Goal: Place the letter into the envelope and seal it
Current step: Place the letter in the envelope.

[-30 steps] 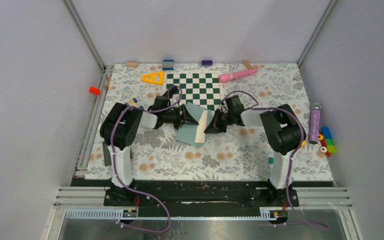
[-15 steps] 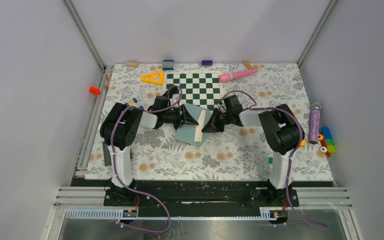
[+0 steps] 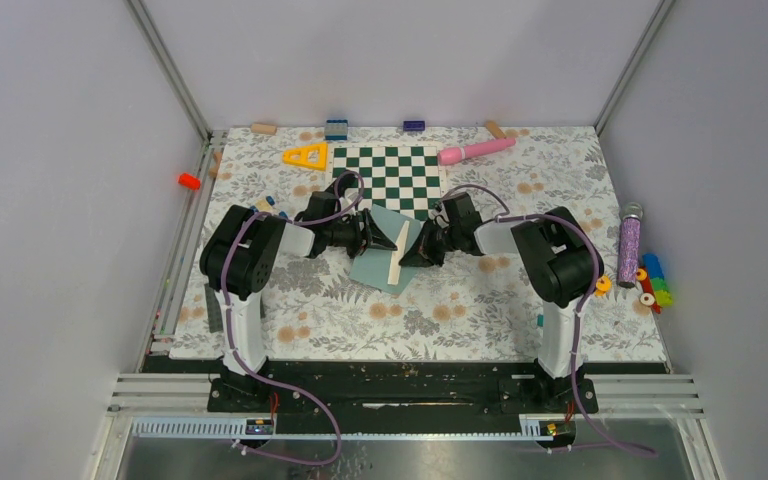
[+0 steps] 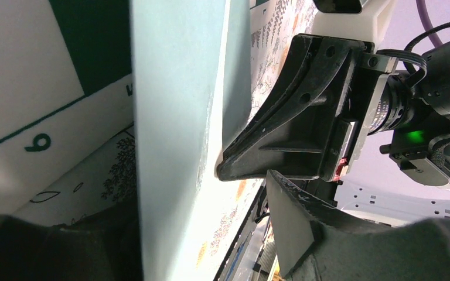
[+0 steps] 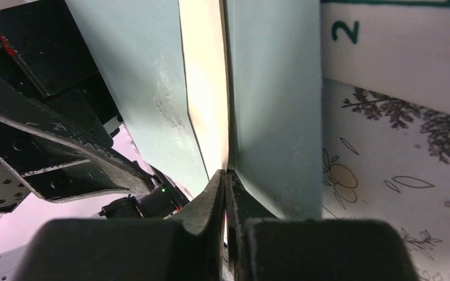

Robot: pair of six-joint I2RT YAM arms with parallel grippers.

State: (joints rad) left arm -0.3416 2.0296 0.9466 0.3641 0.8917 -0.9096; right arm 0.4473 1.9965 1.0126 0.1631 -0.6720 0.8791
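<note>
The teal envelope (image 3: 378, 262) lies tilted just in front of the chessboard (image 3: 388, 175), held up between the two arms. A narrow cream strip of the letter (image 3: 396, 256) sticks out of it. My right gripper (image 3: 409, 254) is shut on the letter's edge; in the right wrist view its fingertips (image 5: 218, 181) meet where the cream letter (image 5: 202, 93) runs beside a teal panel (image 5: 275, 111). My left gripper (image 3: 382, 234) is open, with a wall of the envelope (image 4: 176, 117) between its spread fingers (image 4: 296, 225). The rest of the letter is hidden inside.
A pink stick (image 3: 475, 150) and a yellow triangle (image 3: 307, 155) lie at the back beside the chessboard. A purple glitter tube (image 3: 628, 245) and coloured blocks (image 3: 652, 282) sit at the right edge. An orange peg (image 3: 189, 181) is off the mat at left.
My right gripper has moved a little to the left, toward the left gripper. The cream strip of the letter showing outside the envelope has grown narrower.
</note>
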